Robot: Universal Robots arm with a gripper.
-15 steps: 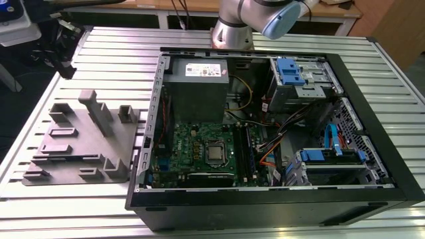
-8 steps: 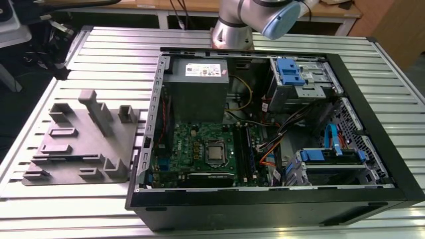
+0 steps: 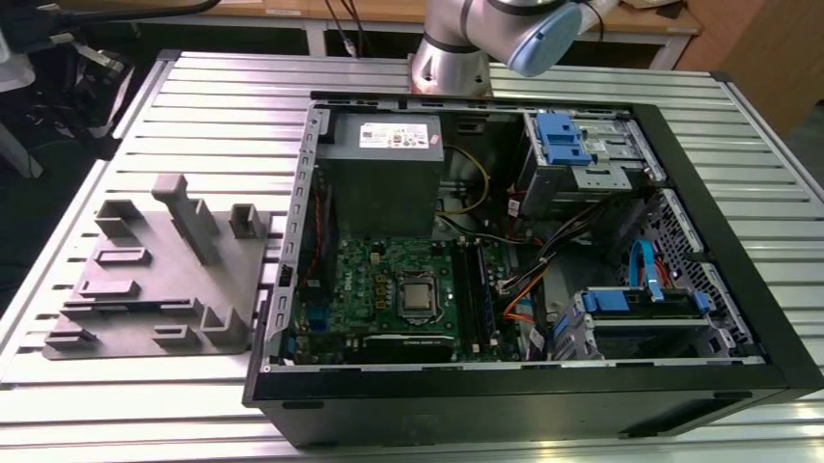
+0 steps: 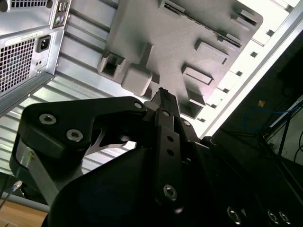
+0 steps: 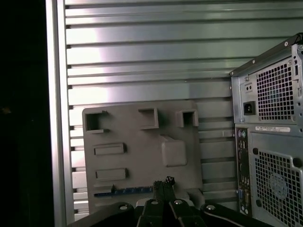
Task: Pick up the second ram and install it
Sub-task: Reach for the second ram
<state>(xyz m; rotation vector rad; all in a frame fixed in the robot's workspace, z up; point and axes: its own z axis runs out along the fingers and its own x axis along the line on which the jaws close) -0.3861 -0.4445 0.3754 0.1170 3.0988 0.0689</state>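
The second ram [image 5: 124, 191] is a thin dark-blue stick lying along one edge of the grey fixture block [image 5: 137, 137] in the first wrist view. My gripper [image 5: 164, 181] hangs high above the fixture, and its tips line up with one end of the stick. In the second wrist view the gripper [image 4: 161, 93] is shut with nothing between its fingers, and the fixture block [image 4: 175, 42] lies far beyond it. In the exterior view the fixture block [image 3: 161, 275] lies at the exterior view's left of the open computer case [image 3: 515, 386]. The motherboard [image 3: 386, 294] lies inside.
The case's rear panel [image 5: 272, 142] with its vents and ports stands close to the fixture. The slatted metal table [image 3: 168, 87] carries everything. My arm's elbow [image 3: 541, 34] is above the case's far side. The power supply [image 3: 380, 174] and drive cages [image 3: 580, 145] fill the case.
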